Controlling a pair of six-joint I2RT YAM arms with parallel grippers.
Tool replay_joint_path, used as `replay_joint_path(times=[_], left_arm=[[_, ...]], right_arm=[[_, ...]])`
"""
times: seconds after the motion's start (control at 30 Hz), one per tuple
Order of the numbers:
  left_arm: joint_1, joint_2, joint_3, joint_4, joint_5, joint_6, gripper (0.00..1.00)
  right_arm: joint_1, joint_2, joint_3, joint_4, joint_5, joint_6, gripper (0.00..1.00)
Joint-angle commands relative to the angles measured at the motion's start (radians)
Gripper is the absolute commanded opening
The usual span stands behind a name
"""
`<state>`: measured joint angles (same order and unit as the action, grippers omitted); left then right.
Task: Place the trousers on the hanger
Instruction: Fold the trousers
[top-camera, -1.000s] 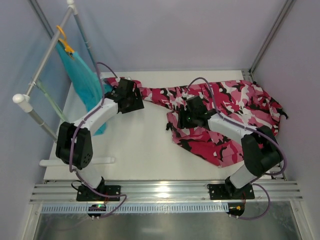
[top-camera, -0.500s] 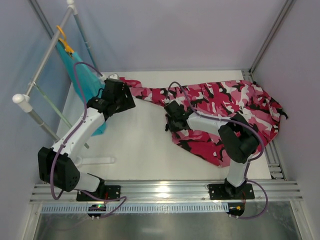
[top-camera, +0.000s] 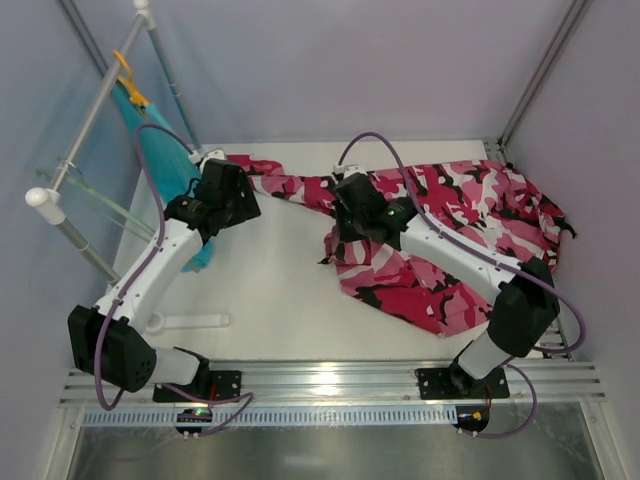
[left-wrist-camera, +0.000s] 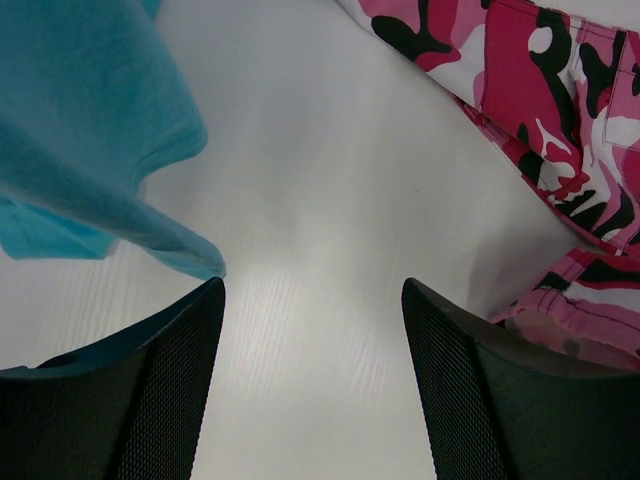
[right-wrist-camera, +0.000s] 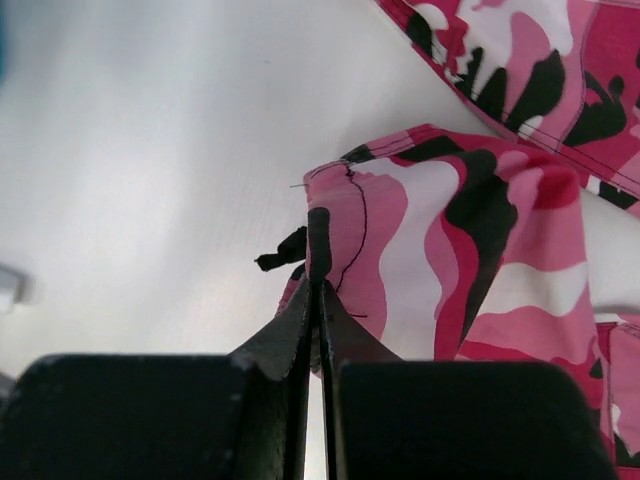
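Trousers (right-wrist-camera: 450, 250) cropped in wrist views | left gripper (left-wrist-camera: 312, 290) released | right gripper (right-wrist-camera: 318, 225) clenched, pinch unclear

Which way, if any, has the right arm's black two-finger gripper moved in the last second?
Yes. The right gripper, shut on the pink camouflage trousers, moved left toward the white tube rack.

Bright even light, soft shadows, glare on the rail (top-camera: 325, 378) (near edge), wrist close-ups soft
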<state>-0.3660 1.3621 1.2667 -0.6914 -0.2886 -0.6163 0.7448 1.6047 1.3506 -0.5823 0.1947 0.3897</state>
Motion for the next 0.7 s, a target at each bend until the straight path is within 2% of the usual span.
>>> replay_joint_path(times=[0.0, 0.13, 0.23, 0.47, 0.53, 0.67], left_arm=[[0.019, -0.038, 0.040, -0.023, -0.027, 0.018, 0.72], [0.042, -0.052, 0.037, -0.028, -0.011, 0.016, 0.72], [0.062, -0.063, 0.028, -0.036, 0.008, 0.018, 0.73], [0.091, -0.070, 0.011, -0.040, 0.057, 0.013, 0.73], [0.096, -0.069, 0.023, -0.051, 0.057, 0.013, 0.73], [0.114, -0.061, 0.060, -0.072, 0.055, 0.020, 0.73]], right_arm=[[0.028, -0.087, 0.050, 0.004, -0.092, 0.044, 0.04], [0.080, -0.111, 0.085, 0.052, -0.149, 0.058, 0.04], [0.116, -0.100, 0.130, 0.053, -0.100, 0.100, 0.04], [0.128, -0.100, 0.192, 0.114, 0.086, 0.337, 0.04], [0.171, -0.112, 0.186, 0.134, 0.171, 0.441, 0.04], [0.301, -0.152, 0.063, 0.286, 0.218, 0.518, 0.04]])
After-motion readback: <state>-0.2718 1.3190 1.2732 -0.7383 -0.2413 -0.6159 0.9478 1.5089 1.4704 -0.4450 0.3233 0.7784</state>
